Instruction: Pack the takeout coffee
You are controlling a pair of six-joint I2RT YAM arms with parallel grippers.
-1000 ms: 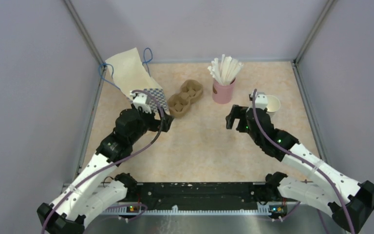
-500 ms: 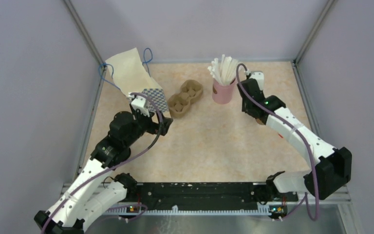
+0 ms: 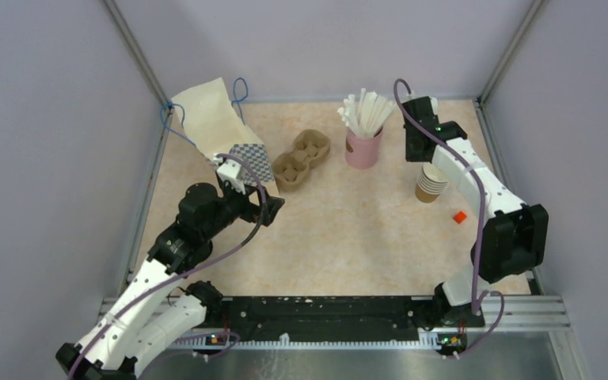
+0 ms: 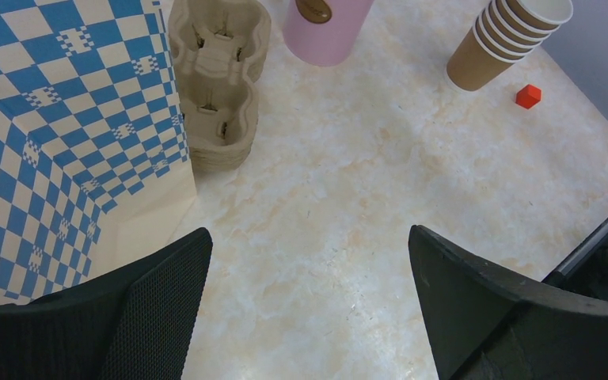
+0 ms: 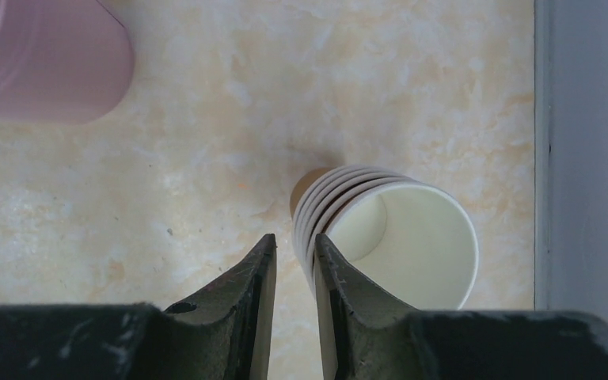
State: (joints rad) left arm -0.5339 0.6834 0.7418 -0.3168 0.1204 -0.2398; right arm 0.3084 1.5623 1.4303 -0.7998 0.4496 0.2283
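The takeout coffee with its black lid is out of view in all three views. My left gripper [image 3: 266, 207] [image 4: 309, 237] hangs open over bare table, just in front of the blue-checked paper bag [image 3: 210, 123] [image 4: 47, 119], with nothing between its fingers. My right gripper [image 3: 416, 150] [image 5: 294, 241] points down at the back right. Its jaws are drawn close, with only a narrow slit of table showing between them, and they hold nothing. Its right fingertip sits at the rim of the stack of lidless brown cups [image 3: 431, 183] [image 5: 396, 237], outside it.
A pulp cup carrier [image 3: 301, 158] [image 4: 218, 71] lies beside the bag. The pink cup of white straws [image 3: 362, 146] [image 4: 324, 32] [image 5: 39, 55] stands left of the right gripper. A small red cube [image 3: 460, 216] [image 4: 528, 96] lies near the right wall [image 5: 586, 158].
The right arm swung from mid-table to the back right, above the cup stack, and its jaws narrowed from wide open. The left arm only shifted slightly.
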